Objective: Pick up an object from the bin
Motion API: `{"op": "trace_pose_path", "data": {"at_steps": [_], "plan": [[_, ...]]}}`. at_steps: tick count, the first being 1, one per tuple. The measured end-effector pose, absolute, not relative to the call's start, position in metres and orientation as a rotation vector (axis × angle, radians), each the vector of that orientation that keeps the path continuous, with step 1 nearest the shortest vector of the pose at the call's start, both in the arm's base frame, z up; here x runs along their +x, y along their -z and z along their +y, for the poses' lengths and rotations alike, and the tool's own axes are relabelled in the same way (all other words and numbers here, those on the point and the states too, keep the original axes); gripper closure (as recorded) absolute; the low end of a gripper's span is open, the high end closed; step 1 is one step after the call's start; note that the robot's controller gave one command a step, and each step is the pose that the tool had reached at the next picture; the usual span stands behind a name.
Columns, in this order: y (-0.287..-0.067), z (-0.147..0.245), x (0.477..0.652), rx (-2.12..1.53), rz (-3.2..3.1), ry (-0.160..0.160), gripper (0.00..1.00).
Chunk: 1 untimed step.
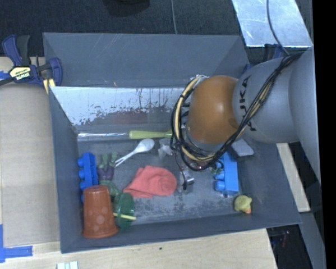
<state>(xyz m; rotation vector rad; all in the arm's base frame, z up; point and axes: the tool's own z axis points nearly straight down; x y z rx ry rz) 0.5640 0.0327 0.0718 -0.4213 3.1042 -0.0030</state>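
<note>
Gripper (186, 182) sits low beside the right edge of the red cloth (152, 181), likely approach step; you cannot tell its opening, so confirm before closing and lifting.

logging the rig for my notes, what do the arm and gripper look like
The arm is thick, rounded and light grey, with dark KUKA lettering on its side. An orange-brown dome cover caps the wrist, ringed by looped black and yellow cables. The gripper below it is small, dark and metallic.
</note>
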Motion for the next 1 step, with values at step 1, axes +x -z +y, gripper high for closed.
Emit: {"op": "trace_pose_path", "data": {"at_steps": [1], "plan": [[-0.0715,0.0263,0.5624,-0.752,3.042,0.003,0.0]]}}
